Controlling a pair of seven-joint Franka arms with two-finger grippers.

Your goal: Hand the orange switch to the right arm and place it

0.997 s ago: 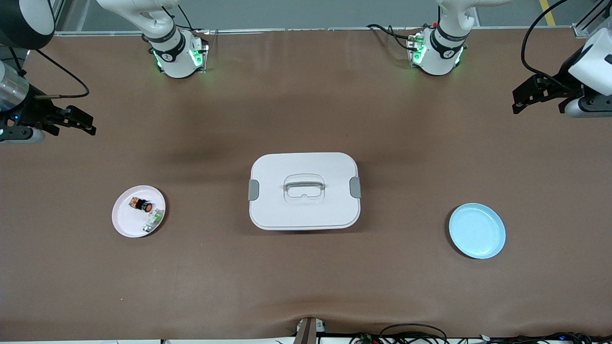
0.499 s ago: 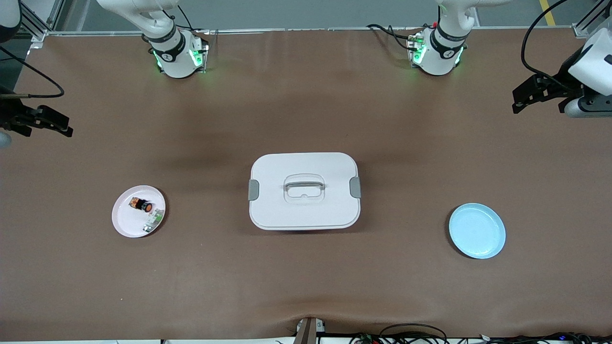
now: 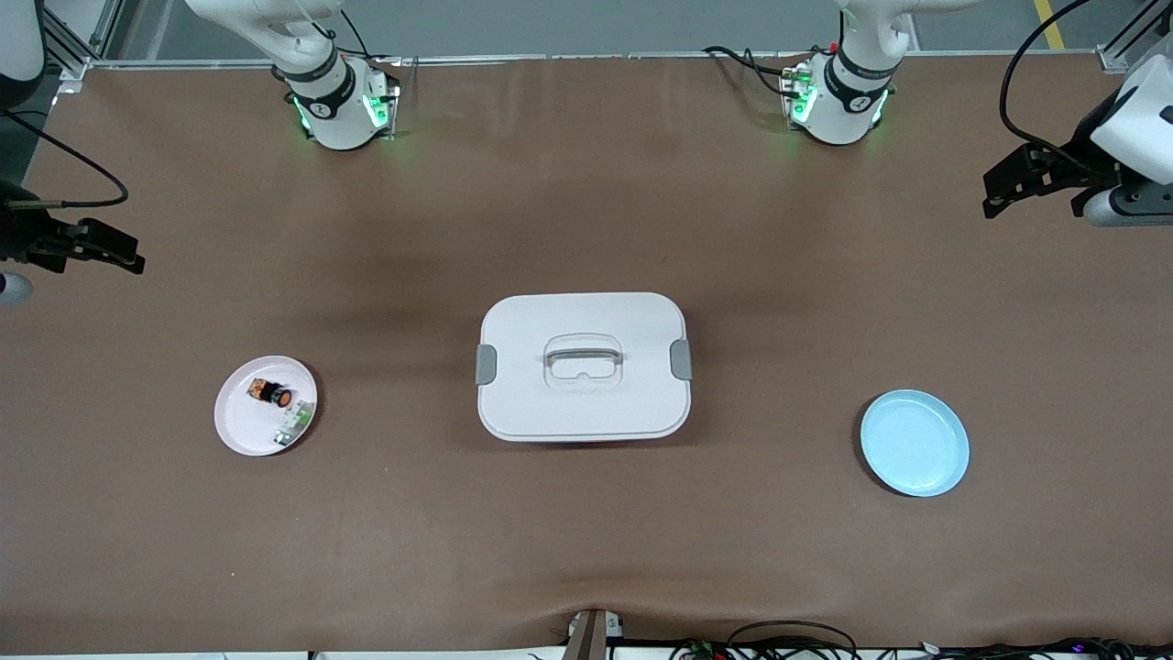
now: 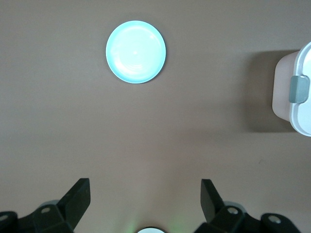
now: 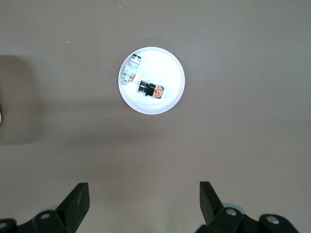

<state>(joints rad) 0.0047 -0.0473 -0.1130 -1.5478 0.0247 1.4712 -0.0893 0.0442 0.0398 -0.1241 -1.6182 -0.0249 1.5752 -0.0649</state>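
- Orange switch (image 3: 273,394) first: you'll find it lying on its side on the pink plate (image 3: 240,429), untouched, with its round orange end turned toward the white box.
- Your right gripper (image 5: 144,200) has its fingers (image 5: 77,199) spread wide with nothing between them; it hangs in the air at the right arm's end of the desk (image 3: 586,550), close to that end's edge.
- Your left gripper (image 4: 145,198) is spread just as wide, holding nothing; it hangs over the left arm's end of the desk, near the corner on the robots' side, with the blue plate (image 3: 914,443) and one clasp of the box in its wrist view.
- Beside the switch, on the same plate, you can see a small white-and-green part (image 3: 293,424); it sits nearer the front camera than the switch, close to the plate's rim, and the two are apart.
- You'll see the pink plate toward the right arm's end of the desk and the blue plate, with nothing on it, toward the left arm's end, a little nearer the front camera.
- Between the two plates, at the middle of the desk, stands a white lidded box (image 3: 583,367) with a grey clasp on each short side and a handle folded flat into its lid.
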